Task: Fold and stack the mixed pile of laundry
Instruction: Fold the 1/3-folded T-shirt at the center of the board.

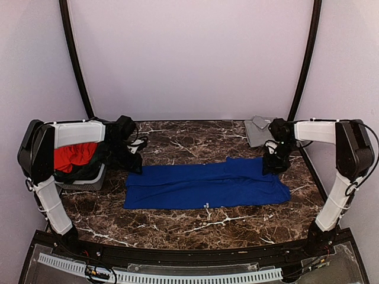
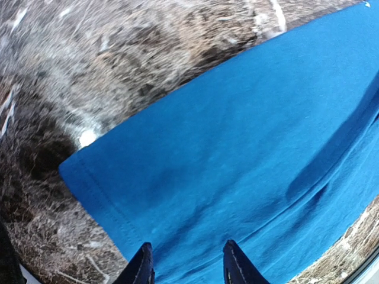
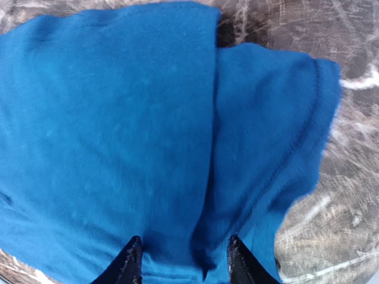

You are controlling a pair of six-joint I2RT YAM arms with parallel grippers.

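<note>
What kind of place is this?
Probably a robot test booth, not a house: plain pale walls, a marble-look table with the left arm and right arm mounted at its edge, and a blue T-shirt laid out.

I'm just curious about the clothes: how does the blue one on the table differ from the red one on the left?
The blue T-shirt lies spread flat and long on the marble table; the red garment sits bunched in a grey basket. The blue T-shirt shows in full, while the red garment is partly hidden under the left arm. Both are soft cloth.
</note>
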